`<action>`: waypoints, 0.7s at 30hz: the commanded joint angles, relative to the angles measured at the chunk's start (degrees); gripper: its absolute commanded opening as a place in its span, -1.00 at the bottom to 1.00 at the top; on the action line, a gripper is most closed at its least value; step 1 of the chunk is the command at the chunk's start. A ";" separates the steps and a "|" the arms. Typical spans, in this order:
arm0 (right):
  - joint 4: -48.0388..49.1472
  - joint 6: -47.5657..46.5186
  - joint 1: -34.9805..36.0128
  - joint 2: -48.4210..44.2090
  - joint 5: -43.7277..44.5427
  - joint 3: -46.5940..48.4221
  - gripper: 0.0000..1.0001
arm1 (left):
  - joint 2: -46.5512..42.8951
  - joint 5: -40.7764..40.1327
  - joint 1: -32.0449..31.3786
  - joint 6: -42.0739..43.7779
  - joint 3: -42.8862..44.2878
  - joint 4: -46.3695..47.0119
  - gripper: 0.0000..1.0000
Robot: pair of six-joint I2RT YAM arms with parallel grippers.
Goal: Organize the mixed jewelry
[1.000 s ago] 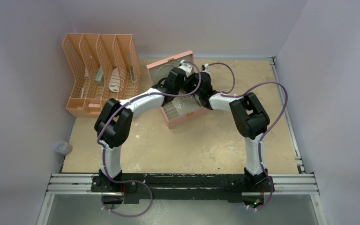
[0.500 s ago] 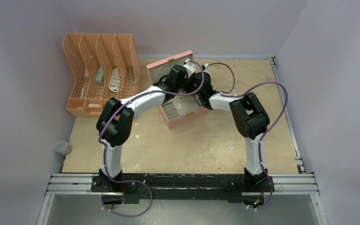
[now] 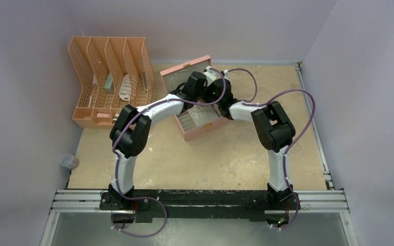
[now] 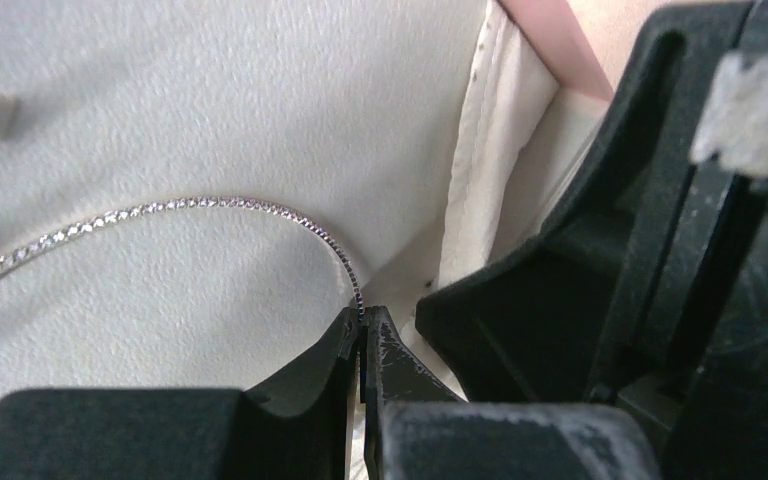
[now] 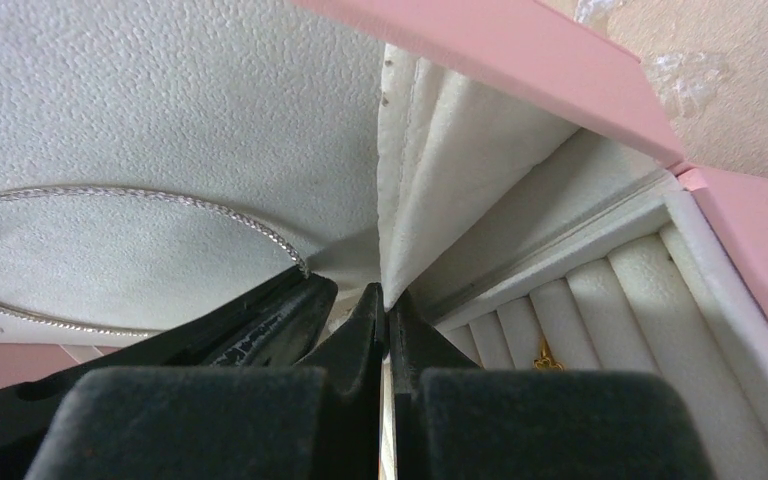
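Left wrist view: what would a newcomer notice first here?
The thin silver necklace chain arcs across the white lining, with its end pinched in the shut left gripper. The right gripper is shut right beside it, against a white fabric fold. Both work inside the open pink jewelry box at the far middle of the table.

In the left wrist view, the silver necklace chain runs off the left edge, and its near end vanishes between the closed tips of the left gripper [image 4: 362,335]. From above, the left arm [image 3: 154,110] and right arm [image 3: 246,110] cover most of the jewelry box [image 3: 201,134]. A gold speck [image 5: 546,358] among the ring rolls [image 5: 600,300] is too small to identify.
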 commanded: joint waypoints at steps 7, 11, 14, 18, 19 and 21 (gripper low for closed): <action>-4.83 -0.98 1.69 -1.46 -7.86 -2.72 -1.00 | 0.24 -0.31 0.77 2.82 2.57 6.82 -0.97; -4.03 -1.35 1.61 -1.89 -8.40 -3.43 -1.00 | 1.04 -0.36 0.95 3.16 2.29 7.78 -0.97; -3.04 -1.36 1.68 -2.08 -9.20 -4.11 -1.00 | 1.70 -0.36 1.16 3.11 2.38 7.92 -0.97; -1.25 -0.70 1.61 -2.70 -10.15 -5.09 -1.00 | 2.16 -0.27 1.76 2.62 1.89 7.45 -0.96; -0.88 -0.50 1.61 -2.85 -10.36 -5.24 -1.00 | 2.17 -0.21 1.99 2.32 1.67 7.35 -0.96; -0.15 -0.03 1.53 -3.24 -10.72 -5.60 -1.00 | 1.90 0.04 2.41 1.73 1.08 7.21 -0.96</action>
